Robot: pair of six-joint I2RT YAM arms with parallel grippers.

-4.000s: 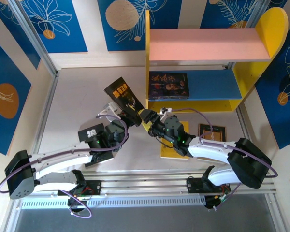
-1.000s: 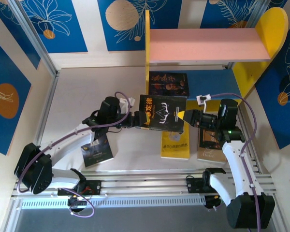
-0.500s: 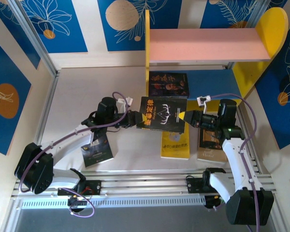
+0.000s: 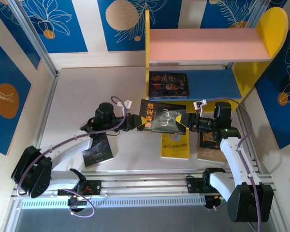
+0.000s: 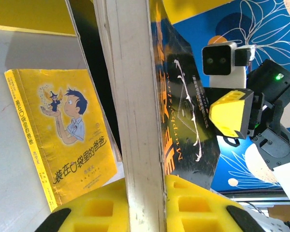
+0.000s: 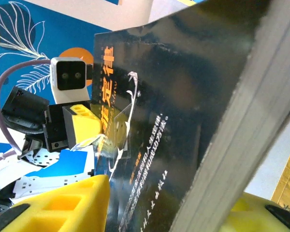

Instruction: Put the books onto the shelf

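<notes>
1. Black book (image 4: 162,117): aloft over the tabletop, long axis running left to right, just short of the shelf (image 4: 275,24) at the far edge.
2. Left hand (image 4: 134,122): pads clamped on the book's left edge.
3. Right hand (image 4: 186,120): pads flank the right edge; whether they grip, I cannot tell.
4. Judgement: the left arm carries it; the blue lower board (image 4: 212,84) lies straight beyond.

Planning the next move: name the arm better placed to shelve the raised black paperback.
Left, likely: the left pincer is shut on the black paperback, with the yellow-sided wooden shelf's blue lower board just beyond it.
</notes>
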